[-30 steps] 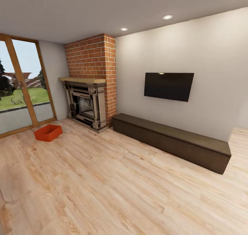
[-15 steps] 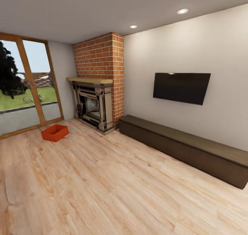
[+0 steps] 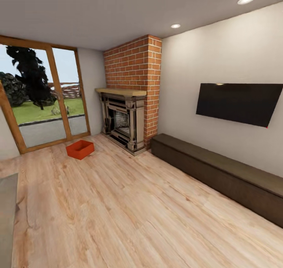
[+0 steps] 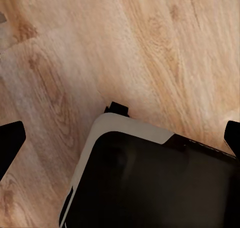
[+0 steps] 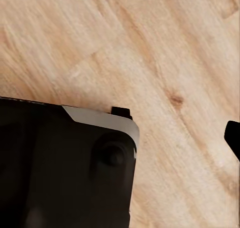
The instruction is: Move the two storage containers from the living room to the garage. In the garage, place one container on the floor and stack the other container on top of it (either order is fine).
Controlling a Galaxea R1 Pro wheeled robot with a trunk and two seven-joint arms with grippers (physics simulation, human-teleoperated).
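One red-orange open-topped storage container [image 3: 80, 149] sits on the light wood plank floor [image 3: 129, 213] of the living room, far off at the left, just in front of the glass doors and left of the fireplace. It looks empty. In the left wrist view my left gripper [image 4: 120, 140] hangs open over the planks, its dark fingertips [image 4: 10, 143] wide apart, with nothing between them. My right gripper [image 5: 120, 138] also looks open; one fingertip [image 5: 233, 138] stands at the picture's edge. Both hang close over my black, white-edged base [image 4: 150, 183]. The garage is out of view.
A beige ornate fireplace [image 3: 124, 123] stands under a red brick chimney [image 3: 135, 72]. Wood-framed glass doors [image 3: 43, 99] fill the left wall. A long low dark bench [image 3: 220, 174] runs along the right wall beneath a wall-mounted TV [image 3: 239, 103]. A grey surface [image 3: 8, 217] juts in at left.
The head view has swung left, so the fireplace, bench, TV and container all shifted right in the picture. The container itself has not moved on the floor.
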